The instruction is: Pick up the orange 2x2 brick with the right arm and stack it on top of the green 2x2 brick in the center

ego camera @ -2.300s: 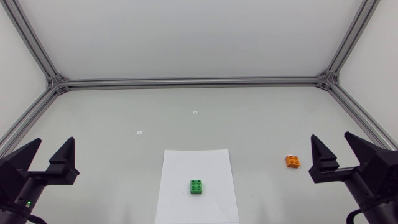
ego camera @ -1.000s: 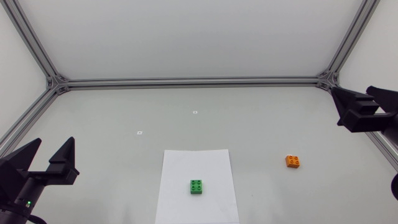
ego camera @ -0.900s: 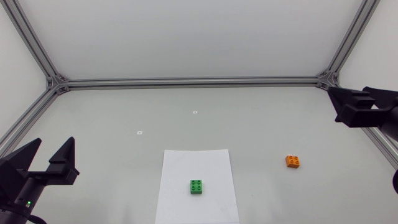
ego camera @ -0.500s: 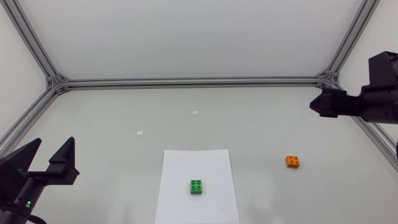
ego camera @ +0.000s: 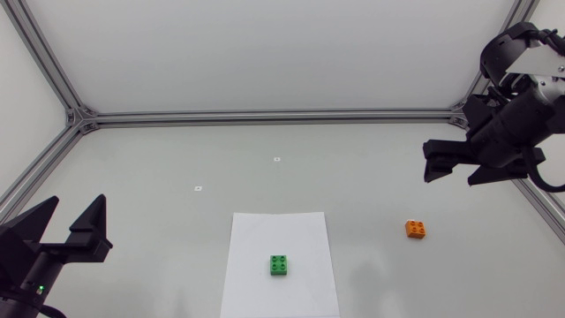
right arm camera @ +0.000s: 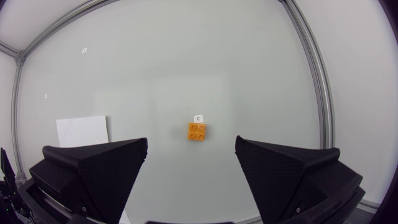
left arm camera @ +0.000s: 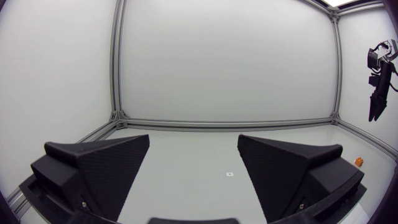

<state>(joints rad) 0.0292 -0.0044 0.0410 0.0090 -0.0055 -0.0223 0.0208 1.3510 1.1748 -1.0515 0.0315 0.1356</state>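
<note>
Right claw [ego camera: 448,174] now farther inward, above orange brick [ego camera: 416,229].

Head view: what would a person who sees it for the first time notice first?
The black right hand hangs open high over the right side of the table, above the small orange brick lying there. Near the middle, a green brick sits on a white paper sheet; the left hand rests open at the left edge.
</note>
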